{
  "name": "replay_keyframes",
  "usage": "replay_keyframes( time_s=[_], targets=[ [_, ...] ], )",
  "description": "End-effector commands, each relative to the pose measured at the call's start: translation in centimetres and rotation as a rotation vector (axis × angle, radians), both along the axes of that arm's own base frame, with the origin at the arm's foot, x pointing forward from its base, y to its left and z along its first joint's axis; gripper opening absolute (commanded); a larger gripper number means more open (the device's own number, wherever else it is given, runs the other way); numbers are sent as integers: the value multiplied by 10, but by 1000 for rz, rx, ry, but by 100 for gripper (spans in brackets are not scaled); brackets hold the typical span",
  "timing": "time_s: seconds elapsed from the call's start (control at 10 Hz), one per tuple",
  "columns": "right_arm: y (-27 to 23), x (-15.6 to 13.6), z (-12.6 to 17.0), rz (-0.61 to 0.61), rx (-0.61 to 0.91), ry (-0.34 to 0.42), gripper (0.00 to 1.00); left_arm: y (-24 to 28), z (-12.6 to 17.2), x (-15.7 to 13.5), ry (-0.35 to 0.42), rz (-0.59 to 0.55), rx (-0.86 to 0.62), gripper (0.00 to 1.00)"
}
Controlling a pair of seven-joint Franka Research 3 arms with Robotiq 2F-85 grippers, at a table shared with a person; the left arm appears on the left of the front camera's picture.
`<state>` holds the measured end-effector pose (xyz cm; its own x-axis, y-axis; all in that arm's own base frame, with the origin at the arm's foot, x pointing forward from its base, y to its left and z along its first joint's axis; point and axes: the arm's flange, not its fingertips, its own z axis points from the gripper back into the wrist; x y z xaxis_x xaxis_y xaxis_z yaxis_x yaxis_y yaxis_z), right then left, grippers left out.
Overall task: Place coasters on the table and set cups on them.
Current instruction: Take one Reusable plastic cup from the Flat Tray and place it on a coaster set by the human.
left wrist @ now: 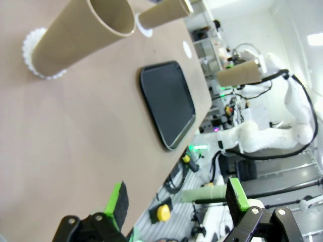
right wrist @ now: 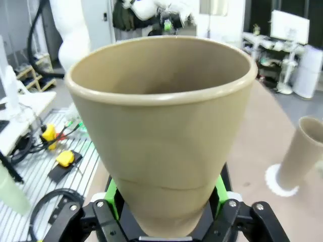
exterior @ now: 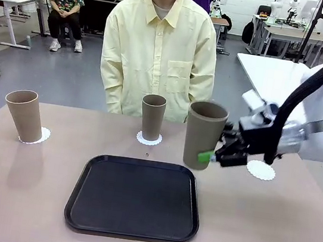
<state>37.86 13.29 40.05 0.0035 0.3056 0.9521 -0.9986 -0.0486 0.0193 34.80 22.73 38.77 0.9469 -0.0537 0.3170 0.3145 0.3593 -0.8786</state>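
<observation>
Closest to me is the black tray [exterior: 134, 197], sitting bare in the middle of the desk [exterior: 31, 193], and I'll take everything else from it. Beyond its far edge, dead centre, one cup [exterior: 152, 116] stands on a coaster [exterior: 149, 138]. Off past the tray's left corner a second cup [exterior: 24, 115] sits on its own coaster [exterior: 40, 136], leaning a little as I see it from the front.

Now the live one: my right gripper [exterior: 217, 155] has its jaws clamped on the lower part of the third cup [exterior: 203, 135], which hangs clear above the tray's far right corner, upright, mouth up. On the right wrist camera the cup's wall [right wrist: 166, 136] sits squarely between the green pads [right wrist: 220, 187], so the hold looks firm to me.

What matters next is the last coaster [exterior: 261, 170], lying bare on the desk to the right of the tray. It is to the right of the held cup and lower, roughly under my right wrist. So I reckon the cup has to travel right, stay vertical, then come straight down on the doily.

My left gripper [left wrist: 176, 201] has its jaws wide apart, holding nothing, off to the left, out of the front camera's view.
</observation>
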Motion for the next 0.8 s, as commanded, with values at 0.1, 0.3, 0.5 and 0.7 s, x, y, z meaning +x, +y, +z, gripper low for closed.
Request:
replay_keyframes(
  time_s=[0.1,0.3,0.5,0.7],
  targets=[
    [-5,-13,24,-66,-11,7,0,-1,2,0,-1,-3,3,100],
    [-8,-10,38,-50,-1,-15,0,-1,2,0,-1,-3,3,100],
    [-8,-10,38,-50,-1,-15,0,-1,2,0,-1,-3,3,100],
    [-42,22,45,-116,42,15,80,-1,2,0,-1,-3,3,100]
  ],
)
